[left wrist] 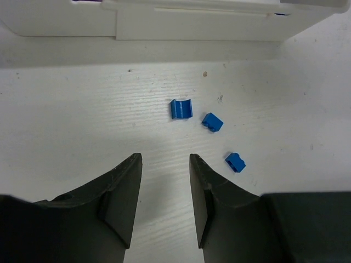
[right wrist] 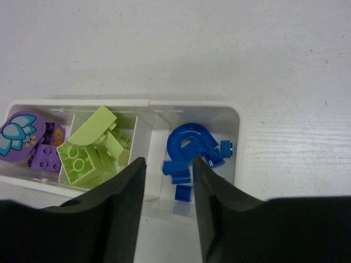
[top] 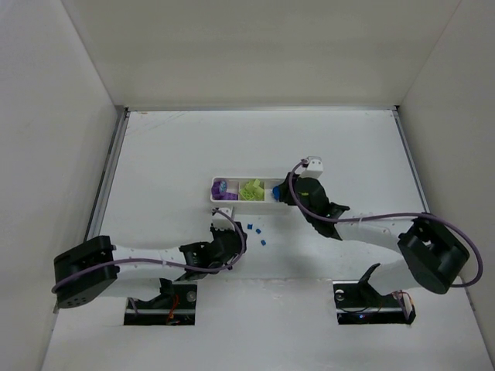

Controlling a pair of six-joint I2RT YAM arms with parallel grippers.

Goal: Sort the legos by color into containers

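Note:
The long white tray lies mid-table with three compartments. In the right wrist view its walls hold purple legos on the left, lime legos in the middle and blue legos on the right. My right gripper is open and empty, right above the blue compartment; it also shows in the top view. Three loose blue legos lie on the table in front of the tray. My left gripper is open and empty, just short of them, low over the table.
White walls enclose the table on the left, back and right. The tray's near wall runs across the top of the left wrist view. The loose blue legos lie between the two arms in the top view.

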